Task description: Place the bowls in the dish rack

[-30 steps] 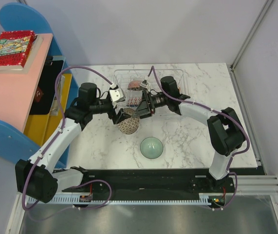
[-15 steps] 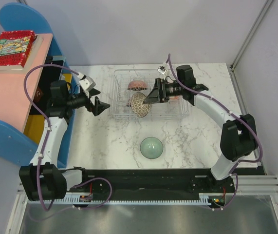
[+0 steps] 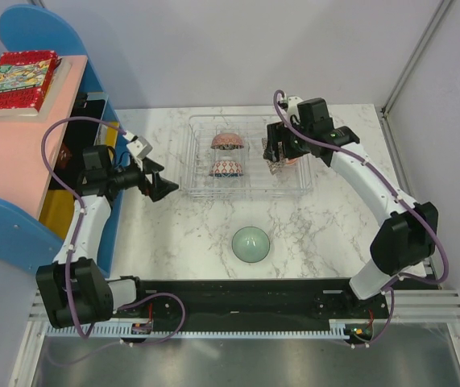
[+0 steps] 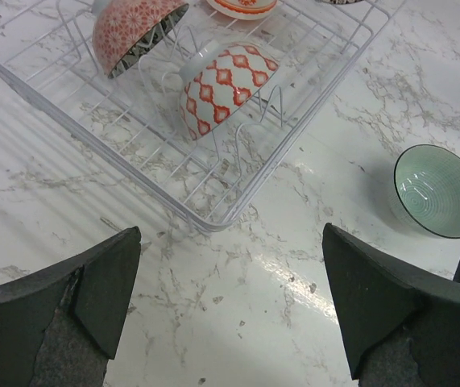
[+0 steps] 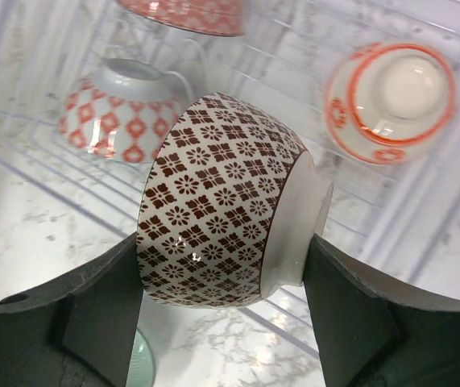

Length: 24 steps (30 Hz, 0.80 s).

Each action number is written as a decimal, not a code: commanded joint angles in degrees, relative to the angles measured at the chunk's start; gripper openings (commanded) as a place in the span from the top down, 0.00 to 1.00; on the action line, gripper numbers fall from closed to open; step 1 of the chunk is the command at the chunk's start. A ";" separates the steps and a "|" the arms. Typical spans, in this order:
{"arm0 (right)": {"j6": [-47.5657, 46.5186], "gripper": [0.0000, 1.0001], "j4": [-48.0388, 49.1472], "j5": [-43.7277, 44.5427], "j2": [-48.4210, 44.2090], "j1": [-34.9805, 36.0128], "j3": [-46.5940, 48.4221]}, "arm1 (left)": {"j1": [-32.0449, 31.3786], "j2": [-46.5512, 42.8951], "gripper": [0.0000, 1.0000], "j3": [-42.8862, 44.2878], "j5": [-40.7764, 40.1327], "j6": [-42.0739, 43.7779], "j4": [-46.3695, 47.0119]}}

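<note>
The clear dish rack (image 3: 250,192) stands at the back middle of the table. In it are an orange-red floral bowl (image 4: 133,28), a red-diamond bowl (image 4: 225,85) and an orange-ringed white bowl (image 5: 391,101). My right gripper (image 3: 276,155) hangs over the rack's right part, shut on the beige bowl with the brown lattice pattern (image 5: 221,234), held on its side by rim and base. The pale mint-green bowl (image 3: 250,243) sits on the table in front of the rack. My left gripper (image 3: 161,187) is open and empty, left of the rack.
A blue and pink shelf (image 3: 20,161) with a book (image 3: 16,81) on top stands along the table's left side. Grey walls close the back and the right side. The rack's near corner (image 4: 205,222) lies just ahead of my left fingers.
My left gripper pulled back to the left. My right gripper carried the lattice bowl from in front of the rack to over its right part.
</note>
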 commanded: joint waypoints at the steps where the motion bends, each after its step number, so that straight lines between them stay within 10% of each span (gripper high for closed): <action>1: -4.67 1.00 -3.00 11.38 1.68 0.08 4.45 | 0.65 -0.32 0.00 -1.07 2.64 2.19 -0.83; 24: -10.91 1.00 0.68 34.93 14.07 6.58 6.11 | 0.74 -2.17 0.00 -3.62 3.96 2.98 -0.75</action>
